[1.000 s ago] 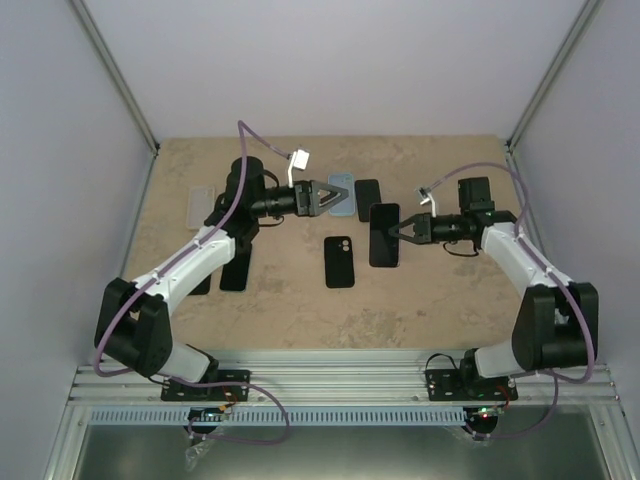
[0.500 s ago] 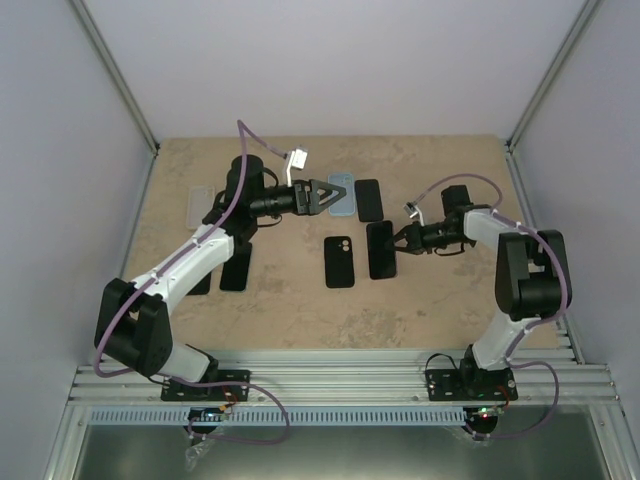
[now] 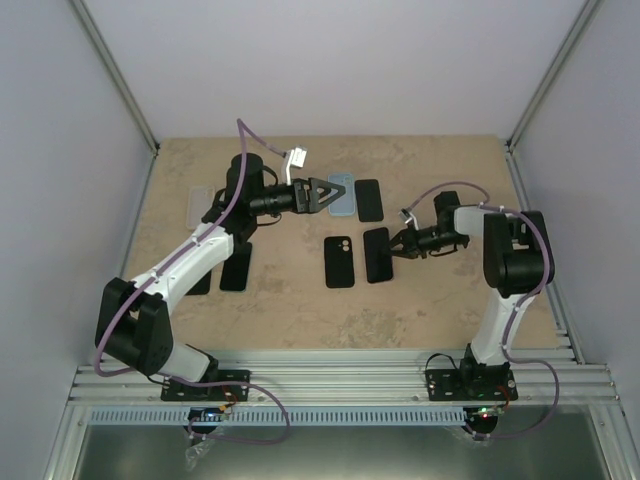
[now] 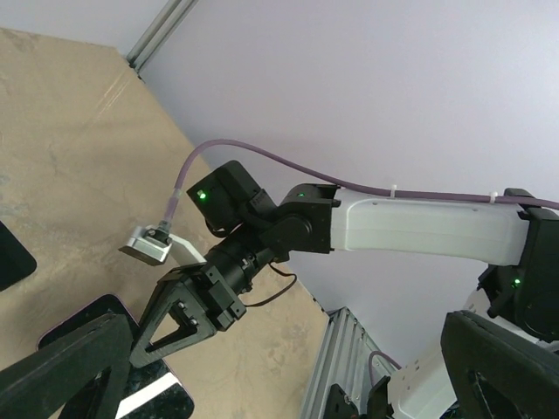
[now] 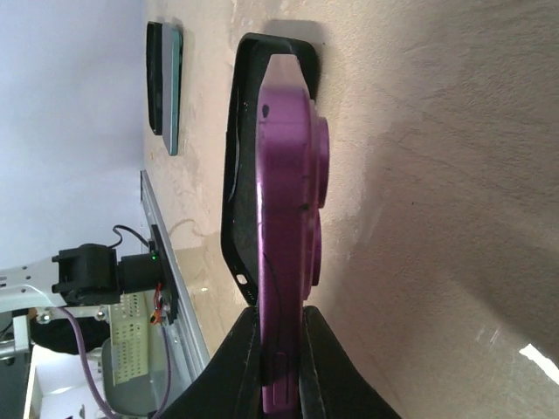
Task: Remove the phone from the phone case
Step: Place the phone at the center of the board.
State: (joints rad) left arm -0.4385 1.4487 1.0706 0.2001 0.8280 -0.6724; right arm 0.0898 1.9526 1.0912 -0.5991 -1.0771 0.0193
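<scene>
My right gripper (image 3: 393, 244) is shut on the long side of a purple phone (image 3: 377, 254), held screen up and low over the table. In the right wrist view the phone (image 5: 288, 218) shows edge-on between my fingers (image 5: 240, 367), its camera bump facing the table. The empty black phone case (image 3: 340, 261) lies just left of it and also shows in the right wrist view (image 5: 238, 148). My left gripper (image 3: 322, 194) is open and empty above the table at the back. Its fingers (image 4: 61, 371) stand wide apart.
A light blue case (image 3: 342, 196) and a black phone (image 3: 369, 200) lie at the back, just right of the left gripper. A clear case (image 3: 202, 207) and two dark phones (image 3: 235, 268) lie at the left. The metal rail (image 3: 340, 385) runs along the near edge.
My right gripper has swung left and down with the phone, bringing it low beside the black case. The right arm has folded in. The left arm has barely moved.
</scene>
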